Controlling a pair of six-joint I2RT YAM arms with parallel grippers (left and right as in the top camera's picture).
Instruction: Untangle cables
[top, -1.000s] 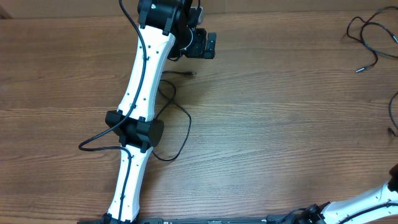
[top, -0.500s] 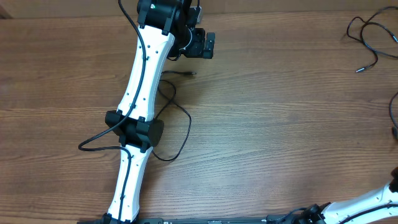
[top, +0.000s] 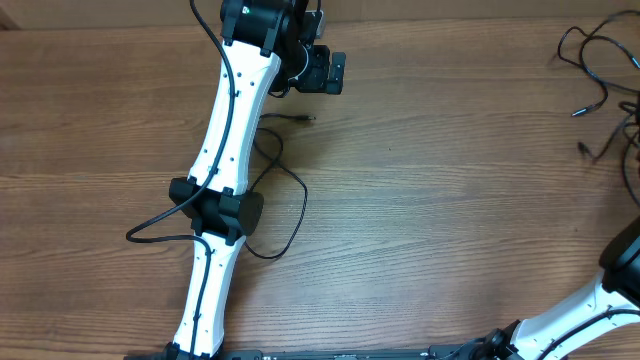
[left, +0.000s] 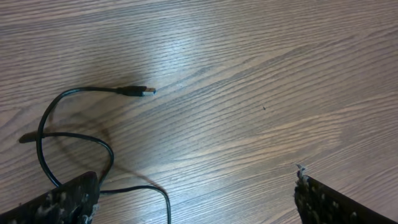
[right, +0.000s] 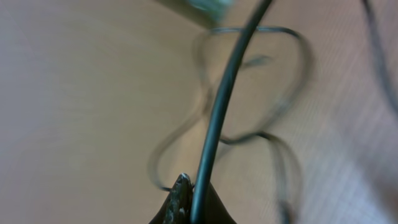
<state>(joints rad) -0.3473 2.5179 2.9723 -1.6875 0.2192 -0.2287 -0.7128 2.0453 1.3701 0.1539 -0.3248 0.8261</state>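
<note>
One thin black cable (top: 297, 205) lies in loose loops under my left arm, its plug end (top: 307, 118) pointing right; the left wrist view shows it as well (left: 74, 140). My left gripper (top: 332, 72) is open and empty above that plug, its fingers wide apart (left: 196, 202). A second tangle of thin black cables (top: 592, 58) lies at the far right. My right gripper (right: 189, 199) is shut on a black cable strand (right: 214, 118) and holds it above blurred loops. In the overhead view a raised strand (top: 606, 150) shows at the right edge.
The wooden table (top: 440, 200) fills the view. My left arm (top: 222, 180), with its own thicker black cable, crosses the left half from front to back. My right arm (top: 590, 310) enters at the bottom right corner.
My right arm has moved up along the right edge and pulled a cable strand with a plug end into view there. The left arm and its cable have not moved.
</note>
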